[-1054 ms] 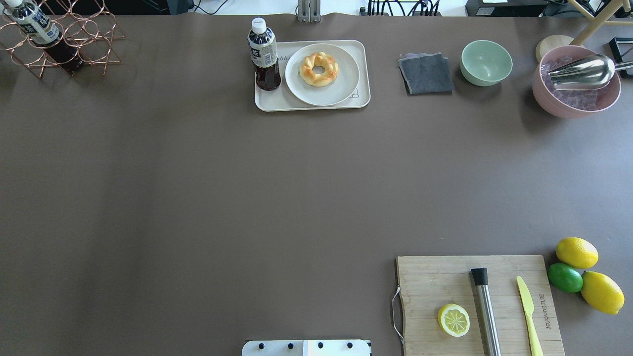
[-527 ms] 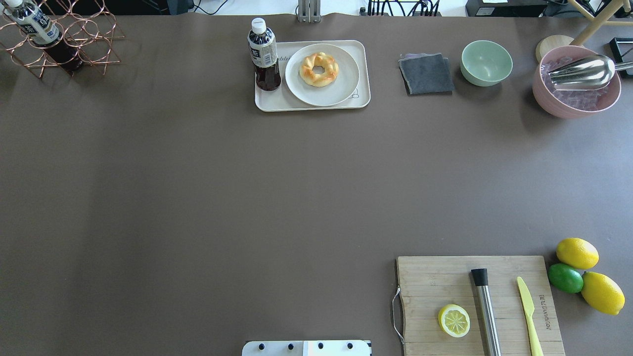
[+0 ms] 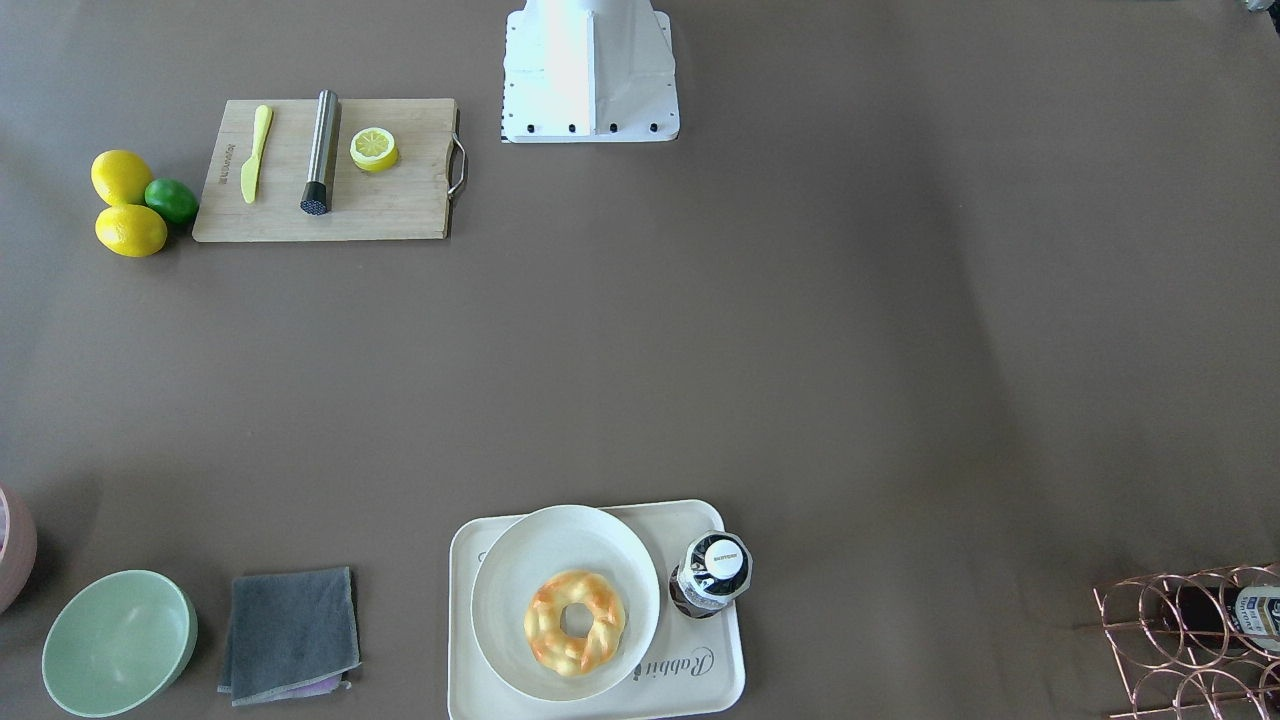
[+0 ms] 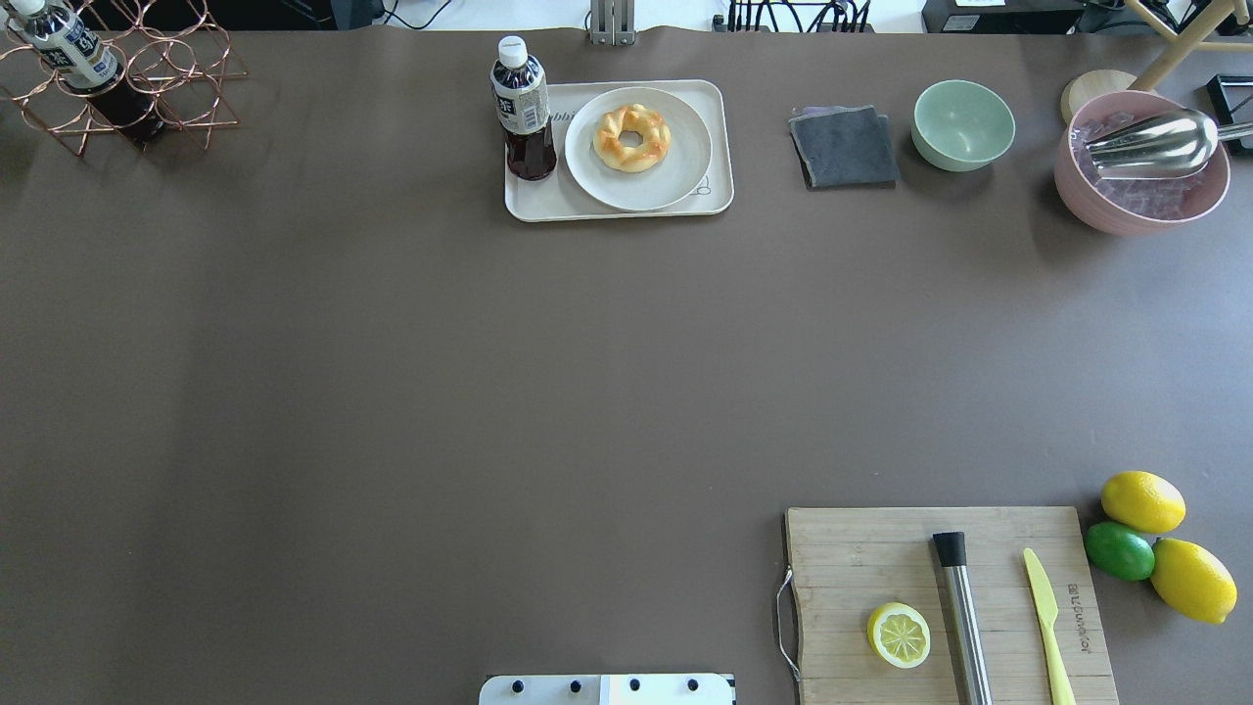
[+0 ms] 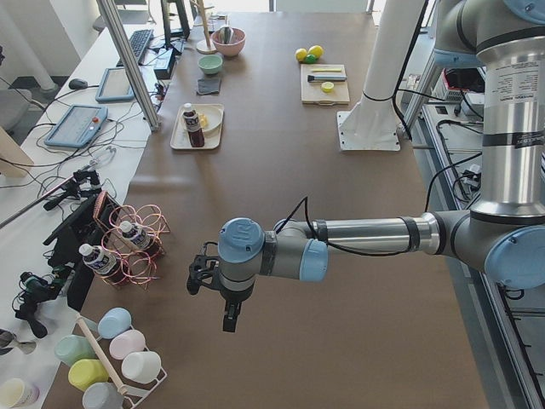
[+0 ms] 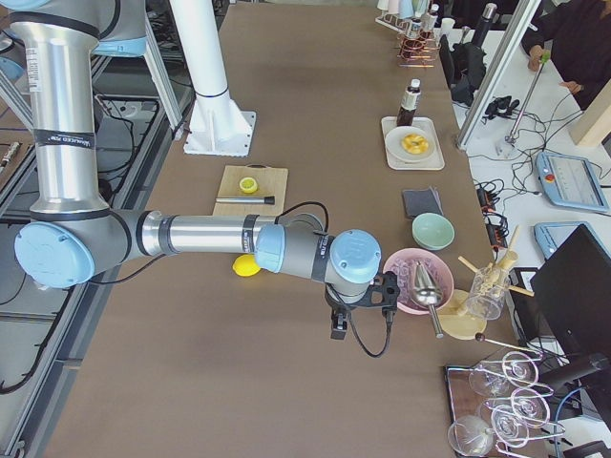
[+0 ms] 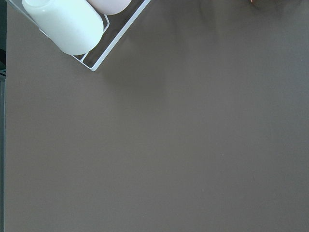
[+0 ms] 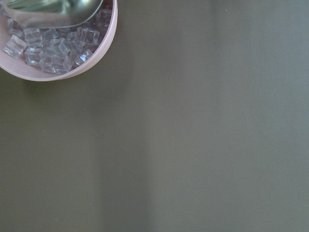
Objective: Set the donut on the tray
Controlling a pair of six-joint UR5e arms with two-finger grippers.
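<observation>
The donut [image 4: 631, 137], a pale yellow braided ring with orange-brown patches, lies on a round off-white plate [image 4: 675, 166]. The plate sits on the cream tray [image 4: 548, 201] at the table's far side. In the front-facing view the donut [image 3: 574, 621] shows on the plate [image 3: 510, 560], on the tray [image 3: 700, 680] with its "Rabbit" script. My left gripper [image 5: 228, 319] hangs over bare table far from the tray, seen only in the exterior left view. My right gripper [image 6: 336, 329] hangs near the pink bowl, seen only in the exterior right view. I cannot tell whether either is open or shut.
A dark drink bottle [image 4: 522, 108] stands on the tray's left part. A grey cloth [image 4: 844, 145], a green bowl [image 4: 963, 123] and a pink bowl of ice [image 4: 1140, 162] stand to the right. A cutting board [image 4: 852, 558] holds a lemon half, a metal muddler and a knife. A copper rack [image 4: 127, 78] stands far left.
</observation>
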